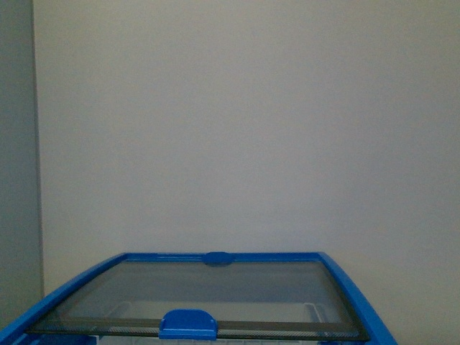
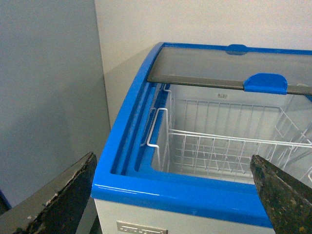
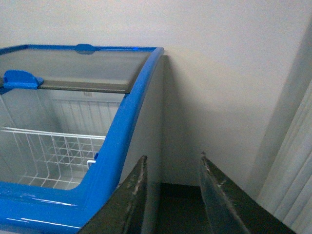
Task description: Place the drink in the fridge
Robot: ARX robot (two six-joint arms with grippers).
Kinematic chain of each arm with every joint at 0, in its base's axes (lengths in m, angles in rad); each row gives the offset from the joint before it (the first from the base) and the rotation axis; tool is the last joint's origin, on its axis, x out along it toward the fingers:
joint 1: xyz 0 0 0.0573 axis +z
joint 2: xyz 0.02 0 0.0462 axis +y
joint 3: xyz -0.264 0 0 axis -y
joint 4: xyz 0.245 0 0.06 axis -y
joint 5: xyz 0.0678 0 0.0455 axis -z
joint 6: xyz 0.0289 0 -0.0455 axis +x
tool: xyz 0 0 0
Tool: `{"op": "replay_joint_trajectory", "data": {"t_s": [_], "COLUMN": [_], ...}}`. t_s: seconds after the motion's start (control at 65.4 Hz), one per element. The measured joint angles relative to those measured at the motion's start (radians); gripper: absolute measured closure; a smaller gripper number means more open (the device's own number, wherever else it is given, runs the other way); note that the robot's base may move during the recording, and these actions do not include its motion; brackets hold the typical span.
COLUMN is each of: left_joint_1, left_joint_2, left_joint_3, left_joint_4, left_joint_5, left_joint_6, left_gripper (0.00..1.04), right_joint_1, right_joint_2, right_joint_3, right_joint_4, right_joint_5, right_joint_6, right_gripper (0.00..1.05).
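Note:
The fridge is a white chest freezer with a blue top rim, low in the front view. Its curved glass lid with a blue handle is slid toward the wall, leaving the near part open. The left wrist view looks into that opening at a white wire basket with nothing in it. My left gripper hangs open in front of the fridge rim, holding nothing. My right gripper is open and empty, beside the fridge's right corner. The drink is out of view.
A plain white wall stands right behind the fridge. A grey panel rises on its left side. On its right, a narrow dark floor gap separates it from the wall and a pale ribbed surface.

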Motion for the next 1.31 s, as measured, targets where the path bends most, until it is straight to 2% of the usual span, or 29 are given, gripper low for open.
{"op": "replay_joint_trajectory", "data": {"t_s": [0.168,0.245,0.306,1.314], "left_joint_1": [0.000,0.000,0.000,0.000], "left_joint_2": [0.000,0.000,0.000,0.000], "left_joint_3": [0.000,0.000,0.000,0.000], "left_joint_4": [0.000,0.000,0.000,0.000], "left_joint_5": [0.000,0.000,0.000,0.000], "left_joint_6": [0.000,0.000,0.000,0.000], "left_gripper": [0.08,0.08,0.08,0.08], "right_joint_1": [0.000,0.000,0.000,0.000], "right_joint_2": [0.000,0.000,0.000,0.000], "right_joint_3": [0.000,0.000,0.000,0.000], "right_joint_4": [0.000,0.000,0.000,0.000], "right_joint_5": [0.000,0.000,0.000,0.000], "right_joint_6": [0.000,0.000,0.000,0.000], "right_gripper": [0.29,0.14,0.06,0.07]}}
